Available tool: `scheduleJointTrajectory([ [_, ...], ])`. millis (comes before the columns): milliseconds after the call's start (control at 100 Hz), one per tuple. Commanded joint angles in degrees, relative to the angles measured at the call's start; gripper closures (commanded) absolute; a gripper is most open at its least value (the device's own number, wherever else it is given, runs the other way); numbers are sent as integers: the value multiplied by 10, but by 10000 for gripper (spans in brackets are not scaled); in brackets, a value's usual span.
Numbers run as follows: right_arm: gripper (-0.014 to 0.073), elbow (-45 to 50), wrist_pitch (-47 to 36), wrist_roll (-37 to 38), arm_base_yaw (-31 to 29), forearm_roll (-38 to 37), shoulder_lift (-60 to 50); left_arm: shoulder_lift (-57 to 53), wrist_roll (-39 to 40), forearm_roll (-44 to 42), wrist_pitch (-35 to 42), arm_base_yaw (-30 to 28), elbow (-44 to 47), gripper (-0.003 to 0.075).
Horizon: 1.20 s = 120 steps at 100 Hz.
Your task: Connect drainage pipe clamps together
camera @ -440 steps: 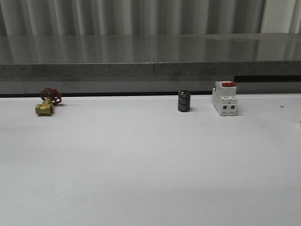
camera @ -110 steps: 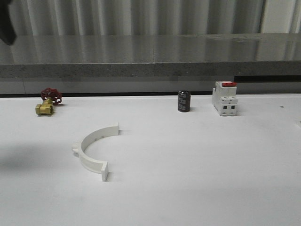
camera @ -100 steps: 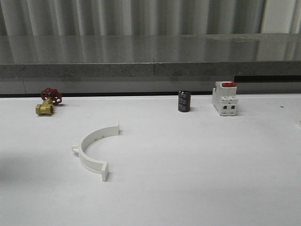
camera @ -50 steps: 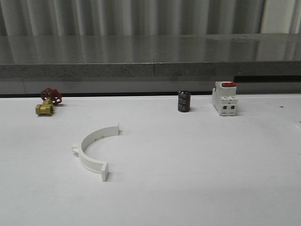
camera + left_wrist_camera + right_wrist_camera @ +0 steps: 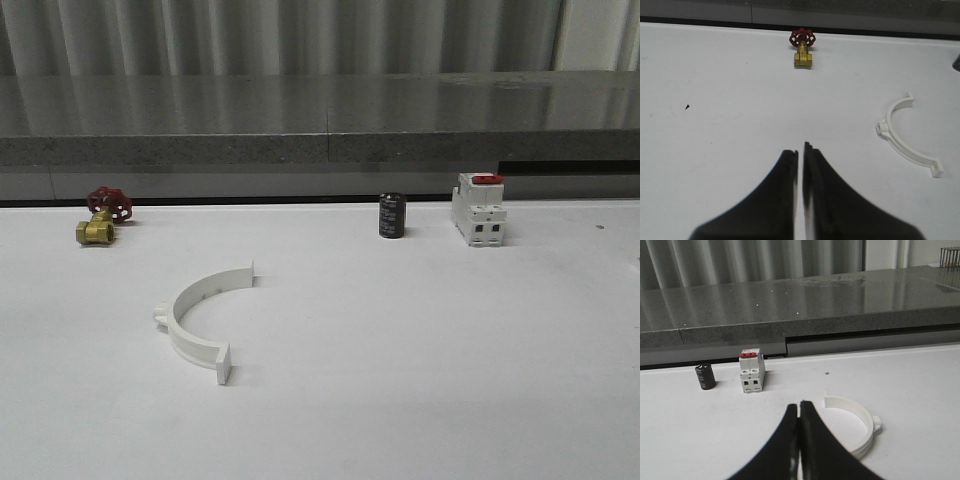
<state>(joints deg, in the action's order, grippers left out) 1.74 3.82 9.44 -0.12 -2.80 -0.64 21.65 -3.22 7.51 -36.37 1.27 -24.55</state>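
Note:
One white half-ring drainage pipe clamp [image 5: 196,320] lies on the white table left of centre, its open side facing right; the left wrist view has it too [image 5: 905,137]. A second white clamp [image 5: 855,422] lies on the table close beside my right gripper's fingers. My left gripper [image 5: 800,151] hovers over bare table, jaws nearly closed with a thin slit and nothing between them, well apart from the clamp. The fingers of my right gripper [image 5: 799,406] are pressed together and empty.
At the back left of the table [image 5: 420,340] sits a brass valve with a red handwheel [image 5: 100,217]. A black cylinder [image 5: 391,216] and a white boxy switch with a red top [image 5: 478,209] stand at the back right, before a grey stone ledge [image 5: 320,120].
The white clamp was absent 4.4 s ago and has since been laid on the table. A dark shape at top left 1.1 s ago is gone. Nothing moved in the last second.

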Motion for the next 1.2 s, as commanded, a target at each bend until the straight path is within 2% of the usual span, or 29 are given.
scheduleJointTrajectory([
  [0, 654, -34, -34, -1, -4, 1, -8, 3, -2, 10, 41, -2, -15, 741],
  [140, 654, -102, 25, 15, -4, 4, 34, 3, -2, 10, 41, -2, -15, 741],
  [310, 654, -236, 207, 15, -4, 4, 167, 3, -2, 10, 41, -2, -15, 741],
  [450, 654, -334, 309, 15, -4, 8, 293, 3, -2, 10, 41, -2, -15, 741],
  [580, 654, -391, 343, 15, -4, 9, 384, 3, -2, 10, 42, -2, -15, 741],
  [700, 643, -405, 344, 15, -4, 9, 435, 3, -2, 10, 42, -2, -15, 741],
  [790, 561, -405, 352, 15, -4, 9, 459, 3, -2, 10, 42, -2, -15, 741],
  [840, 480, -405, 358, 15, -4, 9, 469, 3, -2, 10, 42, -2, -15, 741],
  [970, 193, -405, 382, 15, -4, 13, 479, 3, -2, 10, 42, -2, -15, 741],
  [1010, 149, -405, 383, 15, -4, 15, 480, 3, -2, 10, 42, -2, -15, 741],
  [1190, 127, -432, 389, 15, -5, 19, 508, 3, -2, 10, 42, -2, -15, 741],
])
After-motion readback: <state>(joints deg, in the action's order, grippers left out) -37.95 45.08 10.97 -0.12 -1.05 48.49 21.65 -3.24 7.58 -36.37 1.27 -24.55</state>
